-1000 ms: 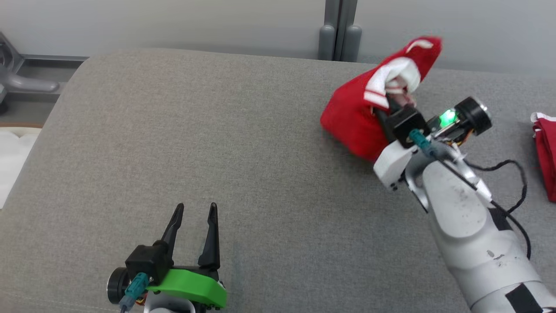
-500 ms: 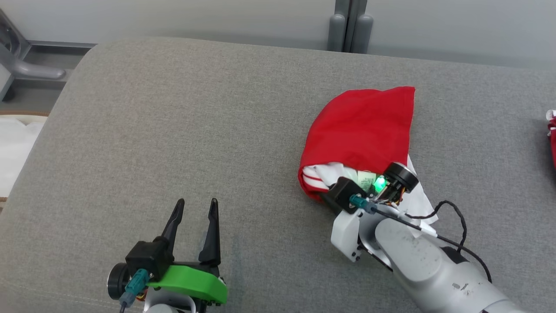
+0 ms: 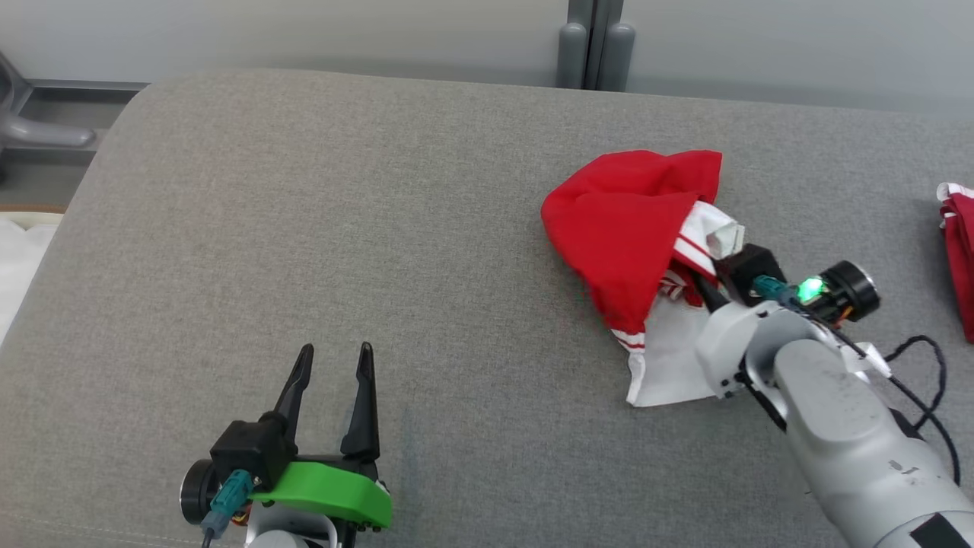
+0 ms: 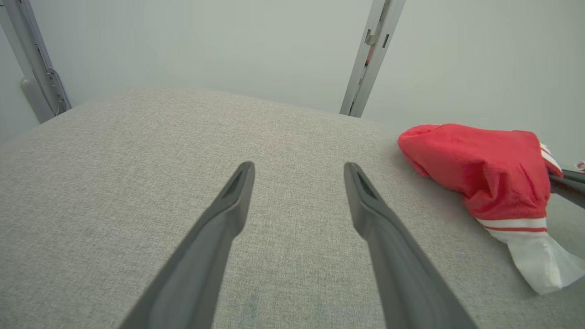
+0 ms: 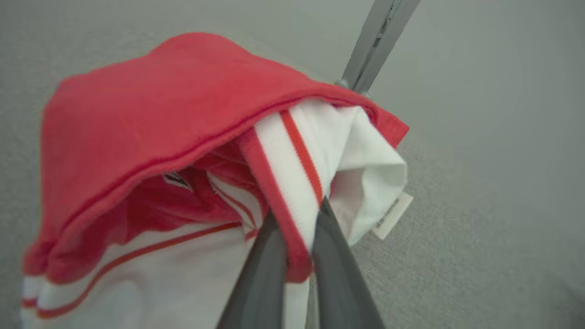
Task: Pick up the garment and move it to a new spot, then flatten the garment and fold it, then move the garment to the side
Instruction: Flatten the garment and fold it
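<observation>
The garment is red with white, red-striped trim, bunched in a heap on the right half of the grey cushion. My right gripper is shut on a striped white edge of it; the right wrist view shows both fingers pinching that trim, with red cloth draped above. A white part trails toward me beside the forearm. The garment lies at the right of the left wrist view. My left gripper hovers open at the lower left, far from the cloth, fingers spread over bare cushion.
Another red and white cloth lies at the cushion's right edge. A grey post stands behind the cushion against the wall. A metal frame and pale bedding sit off the left edge. A black cable loops off my right wrist.
My right gripper, still holding the garment, swung from near the cushion's back edge toward me, then right and back a little; the cloth flipped and now lies bunched with white trailing. Left arm unmoved.
</observation>
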